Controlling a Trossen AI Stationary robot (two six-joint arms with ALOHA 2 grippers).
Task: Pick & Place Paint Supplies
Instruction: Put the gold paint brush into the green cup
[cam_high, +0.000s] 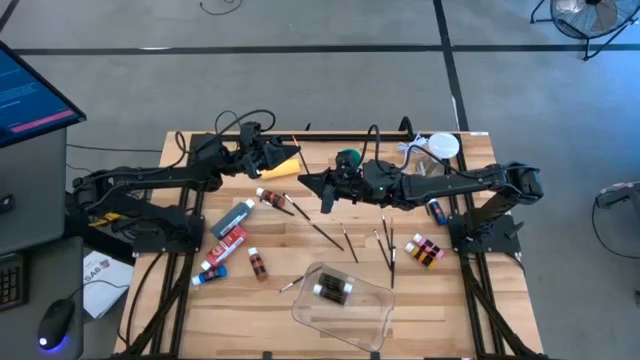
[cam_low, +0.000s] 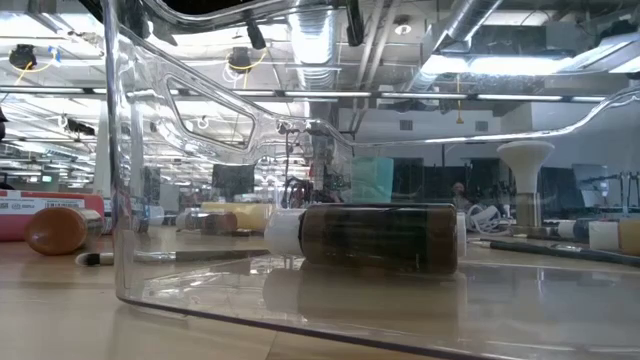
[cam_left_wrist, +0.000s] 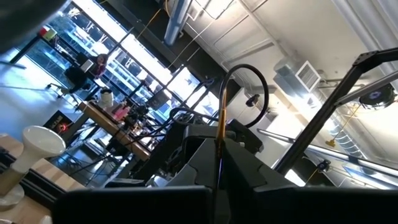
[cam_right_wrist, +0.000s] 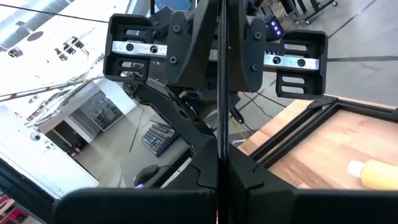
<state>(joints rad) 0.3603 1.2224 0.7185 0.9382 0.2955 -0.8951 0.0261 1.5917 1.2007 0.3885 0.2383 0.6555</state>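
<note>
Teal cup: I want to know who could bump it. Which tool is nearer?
Right. The right tool sits just beside the teal cup, toward the table's front; the left tool is farther off on its other side.

The surface (cam_high: 250, 310) is light wood; the tray (cam_high: 372, 310) is clear; the cup (cam_high: 348, 157) is teal; the tube (cam_high: 230, 243) is red.

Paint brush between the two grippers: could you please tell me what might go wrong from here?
1. The left gripper and the right gripper are both shut on the same thin paint brush; if either arm pulls away before one lets go, it may bend or slip.
2. The brush is held above the table; a poor release could drop it.
3. The right arm passes close by the teal cup and could knock it.
</note>
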